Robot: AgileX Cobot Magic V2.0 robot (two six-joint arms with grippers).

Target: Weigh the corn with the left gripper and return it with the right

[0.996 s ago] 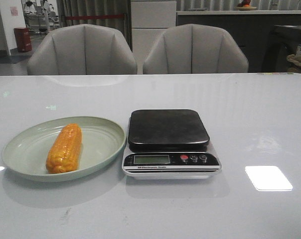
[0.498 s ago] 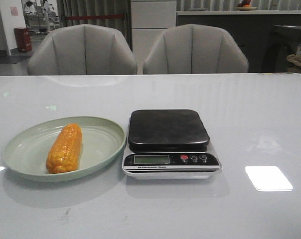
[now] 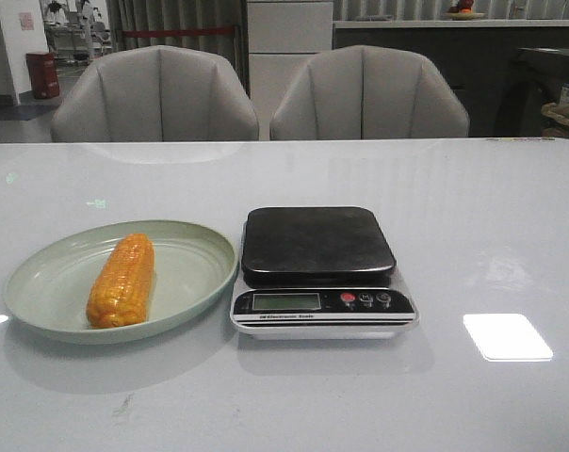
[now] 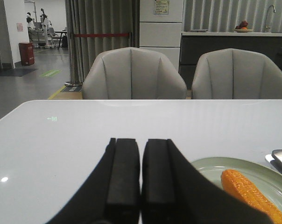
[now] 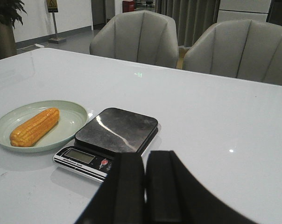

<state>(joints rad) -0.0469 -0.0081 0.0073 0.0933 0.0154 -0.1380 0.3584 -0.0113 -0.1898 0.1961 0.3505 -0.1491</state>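
Observation:
The orange-yellow corn (image 3: pixel 122 281) lies lengthwise on the pale green plate (image 3: pixel 40 282) at the table's front left. It also shows in the left wrist view (image 4: pixel 250 197) and the right wrist view (image 5: pixel 34 127). A kitchen scale (image 3: pixel 317 247) with a dark empty platform stands just right of the plate; the right wrist view shows it too (image 5: pixel 116 130). My left gripper (image 4: pixel 141 142) is shut and empty, off to the left of the plate (image 4: pixel 271 175). My right gripper (image 5: pixel 145 156) is shut and empty, on the near right side of the scale. Neither gripper shows in the front view.
Two grey chairs (image 3: pixel 157 94) (image 3: pixel 367 92) stand behind the table's far edge. A bright light patch (image 3: pixel 507 336) lies on the glossy white table to the right of the scale.

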